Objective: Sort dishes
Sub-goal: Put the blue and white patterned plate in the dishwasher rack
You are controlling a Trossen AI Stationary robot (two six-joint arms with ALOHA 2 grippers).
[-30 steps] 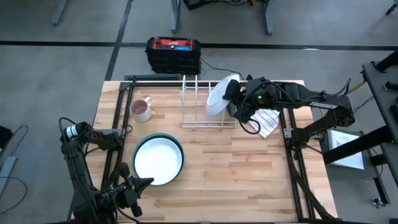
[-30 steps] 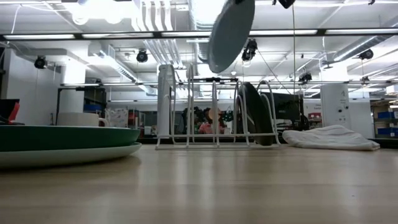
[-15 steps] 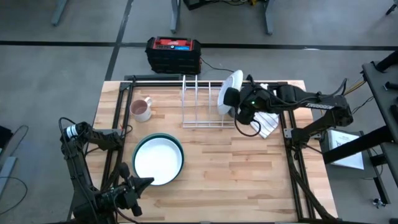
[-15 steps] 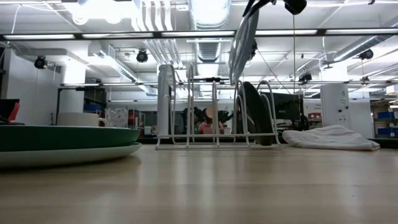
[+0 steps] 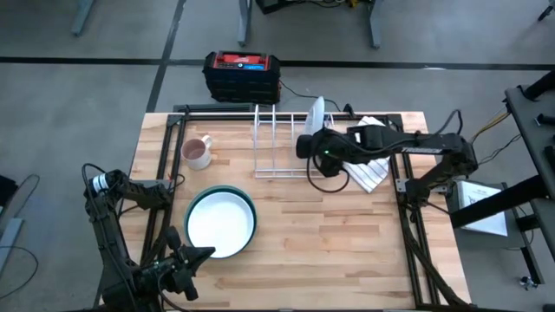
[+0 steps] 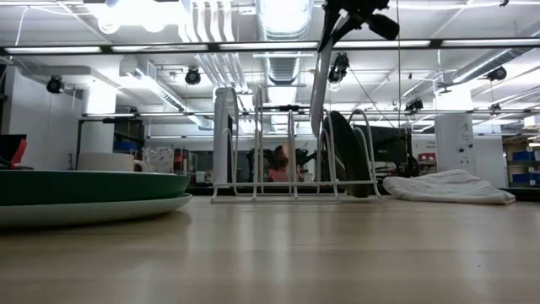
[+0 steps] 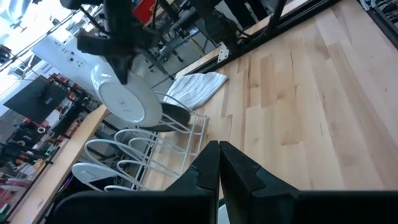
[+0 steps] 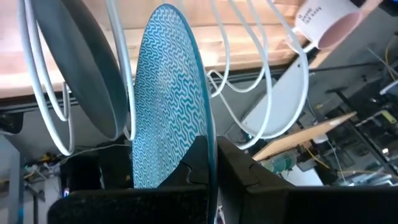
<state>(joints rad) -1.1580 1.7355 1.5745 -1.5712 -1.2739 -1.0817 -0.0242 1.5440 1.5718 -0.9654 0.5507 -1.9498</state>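
Jaws of the right gripper point(image 8: 210, 163) pinch the patterned blue plate point(image 8: 171, 93) on edge, upright over the rack point(image 5: 282, 143).

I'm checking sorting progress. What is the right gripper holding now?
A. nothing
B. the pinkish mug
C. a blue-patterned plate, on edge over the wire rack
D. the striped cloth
C: the right gripper is shut on the blue-patterned plate, upright among the wire rack loops.
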